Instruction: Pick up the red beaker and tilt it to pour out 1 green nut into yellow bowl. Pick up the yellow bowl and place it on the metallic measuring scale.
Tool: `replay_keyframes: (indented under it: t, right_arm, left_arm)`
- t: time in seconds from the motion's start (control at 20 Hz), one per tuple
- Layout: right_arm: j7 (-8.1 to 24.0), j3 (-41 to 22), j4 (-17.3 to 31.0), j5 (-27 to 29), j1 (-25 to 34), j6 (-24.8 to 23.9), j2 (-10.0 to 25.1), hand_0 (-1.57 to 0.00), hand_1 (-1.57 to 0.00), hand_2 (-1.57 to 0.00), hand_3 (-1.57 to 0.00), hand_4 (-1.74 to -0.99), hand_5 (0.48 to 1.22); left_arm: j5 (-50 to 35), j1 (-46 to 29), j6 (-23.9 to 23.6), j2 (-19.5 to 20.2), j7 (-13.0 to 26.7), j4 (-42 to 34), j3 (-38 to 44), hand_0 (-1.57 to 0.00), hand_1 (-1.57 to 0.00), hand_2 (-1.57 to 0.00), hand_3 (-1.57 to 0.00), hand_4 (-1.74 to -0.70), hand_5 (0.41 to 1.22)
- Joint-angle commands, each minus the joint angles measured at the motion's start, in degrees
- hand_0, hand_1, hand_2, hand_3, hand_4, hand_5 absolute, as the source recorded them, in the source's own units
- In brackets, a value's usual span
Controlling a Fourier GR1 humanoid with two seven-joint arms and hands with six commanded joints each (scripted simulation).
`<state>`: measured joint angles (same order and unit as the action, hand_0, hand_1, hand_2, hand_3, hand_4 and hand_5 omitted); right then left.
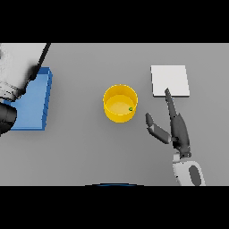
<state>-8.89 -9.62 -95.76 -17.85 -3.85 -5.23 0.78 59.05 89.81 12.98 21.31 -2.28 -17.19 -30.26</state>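
Looking down at the grey table (80, 147), you see the yellow bowl (120, 103) standing upright near the middle, with one small green nut (130, 108) lying inside it against the wall on its right side. Your right hand (179, 129) reaches in from the lower right and sits to the right of the bowl, apart from it and holding nothing. Its fingers (169, 99) are straight and stretched away from you, their tips lying over the near edge of the metallic measuring scale (170, 80), while the thumb (154, 127) is spread wide toward the bowl, so the hand is plainly open. The scale is a pale flat square at the far right of the bowl, well clear of it. On the left side of the table you find a blue tray (33, 103), partly covered by your left arm (18, 67), which crosses the upper left corner as a large pale blur with a dark end low at the left edge. You cannot tell how the fingers of that left hand stand. The red beaker does not show in this view.
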Motion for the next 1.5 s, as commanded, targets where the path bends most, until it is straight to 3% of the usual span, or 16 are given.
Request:
replay_keyframes:
  t: [0.0,0.15,0.3,0.4,0.5,0.8,0.95,1.05,1.3,1.4,1.45]
  right_arm:
    - [0.76,0.11,-0.03,0.53,0.02,0.39,-0.02,0.0,0.0,0.0,0.0,-1.006,0.669]
    - [-0.66,0.05,1.27,1.2,-0.16,0.44,-0.74,0.0,0.0,0.0,0.0,-0.996,0.664]
    - [0.68,0.61,1.85,1.01,1.47,0.2,-0.09,0.0,0.0,0.0,0.0,-1.034,0.655]
    - [0.5,0.07,1.74,0.39,1.19,0.41,0.16,0.0,0.0,0.0,0.0,-1.05,0.653]
    - [0.6,-0.16,1.81,0.35,0.77,0.25,-0.29,0.0,0.0,0.0,0.0,-1.053,0.651]
    - [1.2,-0.93,0.4,-2.88,0.08,-0.88,0.99,0.0,0.0,0.0,0.0,-1.046,0.649]
    - [1.63,-0.65,-0.03,-1.92,0.22,-0.21,1.12,0.0,0.0,0.0,0.0,-1.026,0.648]
    - [2.19,-0.62,0.2,-2.03,-0.12,-0.08,1.31,0.0,0.0,0.0,0.0,-1.018,0.645]
    - [0.3,-0.47,-0.01,-0.23,-0.81,0.97,1.12,0.0,0.0,0.0,0.0,-1.004,0.648]
    - [1.42,-0.46,0.81,-0.25,-0.33,0.76,0.58,0.0,0.0,0.0,0.0,-1.006,0.647]
    - [-0.28,-0.04,1.12,0.07,-0.38,0.69,0.94,0.0,0.0,0.0,0.0,-1.012,0.65]
  left_arm:
    - [-2.36,-0.43,-0.8,1.62,1.44,1.05,2.83,-1.57,-1.57,-1.57,-1.45,-1.74,1.221]
    - [-9.14,-3.83,-5.33,6.51,4.98,1.99,10.22,-1.57,-1.57,-1.57,-1.45,-1.74,1.221]
    - [-15.44,-10.0,-9.76,10.82,8.93,2.8,16.27,-1.57,-1.57,-1.57,-1.41,-1.74,1.221]
    - [-20.1,-13.57,-12.27,12.12,12.09,1.79,20.44,-1.57,-1.57,-1.57,-1.43,-1.74,1.221]
    - [-24.5,-18.31,-14.68,13.16,12.86,-0.24,23.9,-1.57,-1.57,-1.57,-1.45,-1.74,1.221]
    - [-34.45,-32.29,-18.92,12.15,19.31,-12.49,29.77,-1.57,-1.57,-1.57,-1.48,-1.74,1.221]
    - [-37.51,-40.61,-20.55,10.99,25.23,-22.93,30.48,-1.57,-1.57,-1.57,-1.45,-1.74,1.221]
    - [-39.42,-46.16,-21.27,10.5,25.74,-29.96,30.96,-1.57,-1.57,-1.57,-1.44,-1.74,1.221]
    - [-41.37,-54.49,-24.18,7.7,28.62,-39.34,31.13,-1.57,-1.57,-1.57,-1.51,-1.74,1.221]
    - [-41.79,-56.92,-24.71,7.2,30.88,-42.51,31.23,-1.57,-1.57,-1.57,-1.53,-1.74,1.173]
    - [-42.02,-58.2,-25.16,6.65,31.73,-43.76,31.23,-1.57,-1.57,-1.57,-1.54,-1.74,1.151]
